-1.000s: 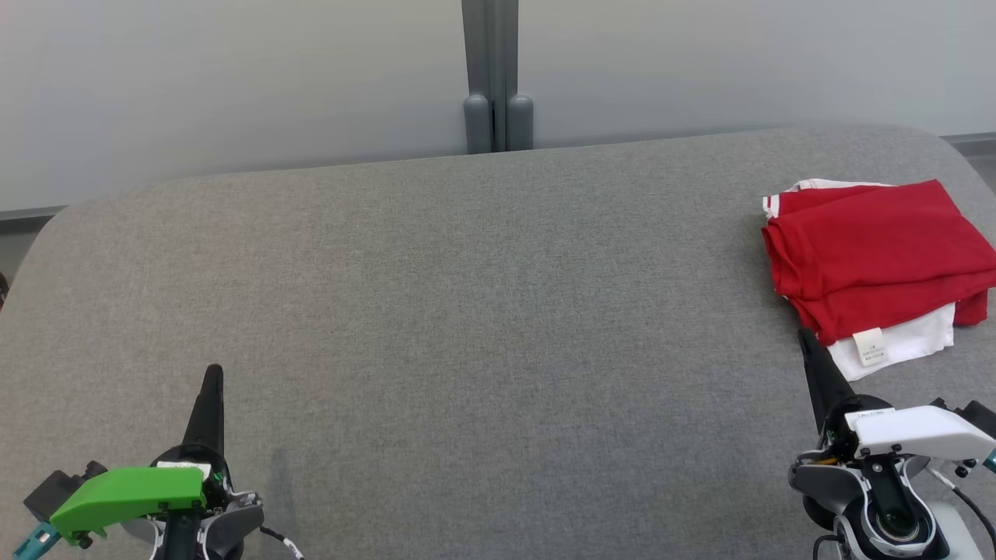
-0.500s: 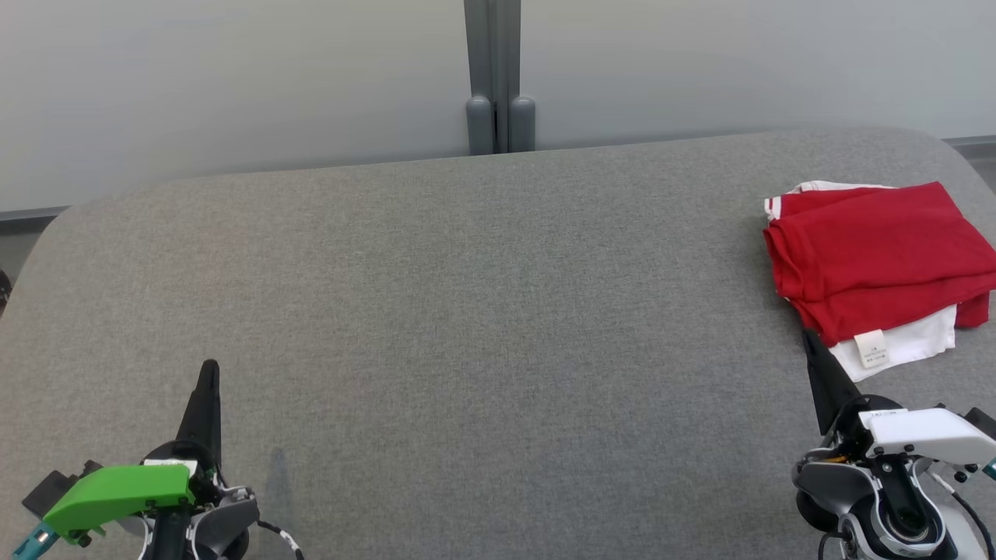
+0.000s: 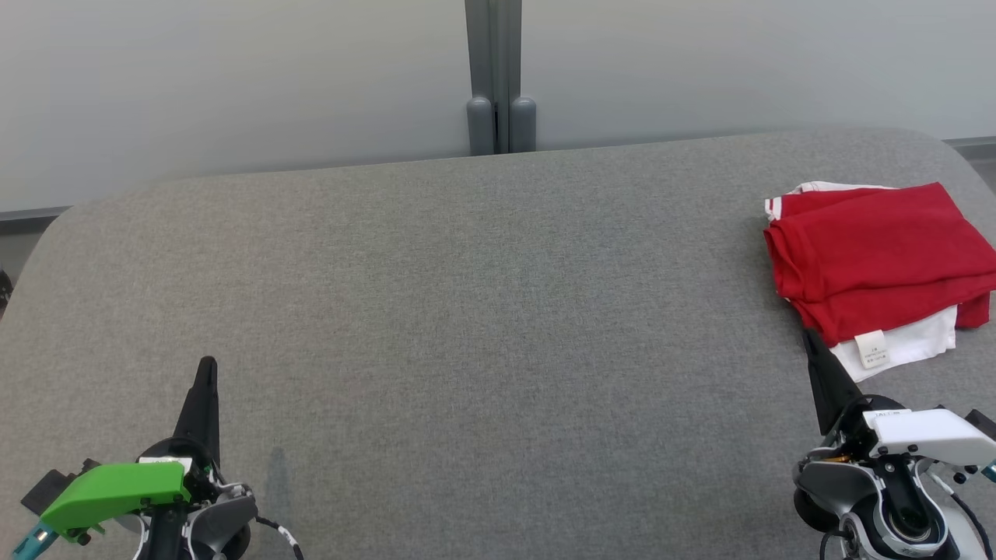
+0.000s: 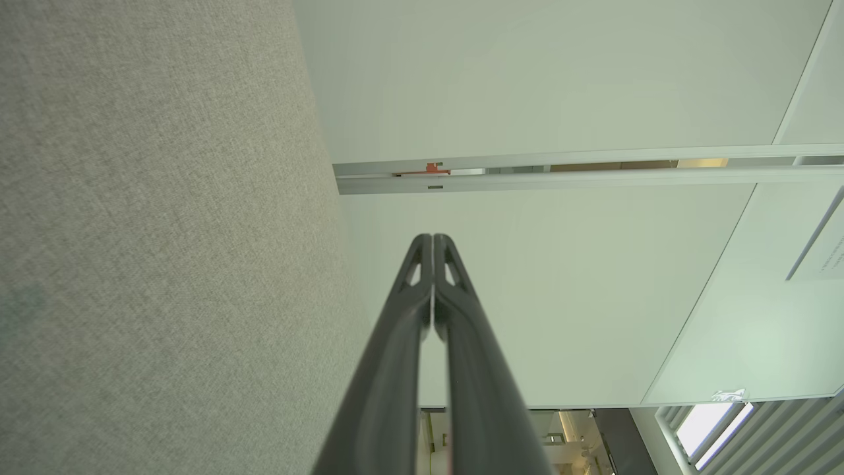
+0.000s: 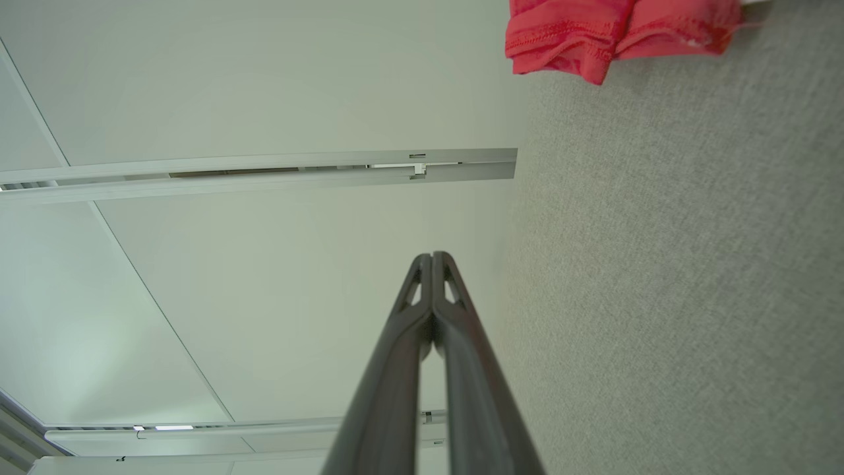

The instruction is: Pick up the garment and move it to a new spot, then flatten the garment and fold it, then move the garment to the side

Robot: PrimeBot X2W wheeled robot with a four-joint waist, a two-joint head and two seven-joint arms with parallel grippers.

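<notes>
1. Left gripper [image 3: 207, 362], at 7 o'clock in the head view: two dark fingers clenched together, pointing toward 12 o'clock over bare cloth. Green wrist cover [image 3: 117, 488] just behind it at the lower edge.
2. Same gripper in the left wrist view [image 4: 432, 237]: fingers closed tip to tip, grasping nothing. Grey cloth along the 9 o'clock side, pale wall panels [image 4: 560, 79] beyond.
3. Grey fabric-covered table [image 3: 482, 311]: broad surface across the head view, with rounded far corners.
4. Grey partition post [image 3: 500, 78], at 12 o'clock behind the table's far edge, set between the pale panels.
5. Folded garment [image 3: 879, 249], red over white, at 3 o'clock: flat on the table near its right end, partly cut by the picture's edge. White label [image 3: 870, 348] at the near corner.
6. Right gripper [image 3: 809, 334], at 5 o'clock: fingers clenched together, tip near the garment's near-left corner. White wrist cover [image 3: 926, 432] behind it.
7. Same gripper in the right wrist view [image 5: 432, 256]: closed tip to tip, holding nothing. Red hem of the garment [image 5: 567, 33] at 1 o'clock, apart from the fingertips.
</notes>
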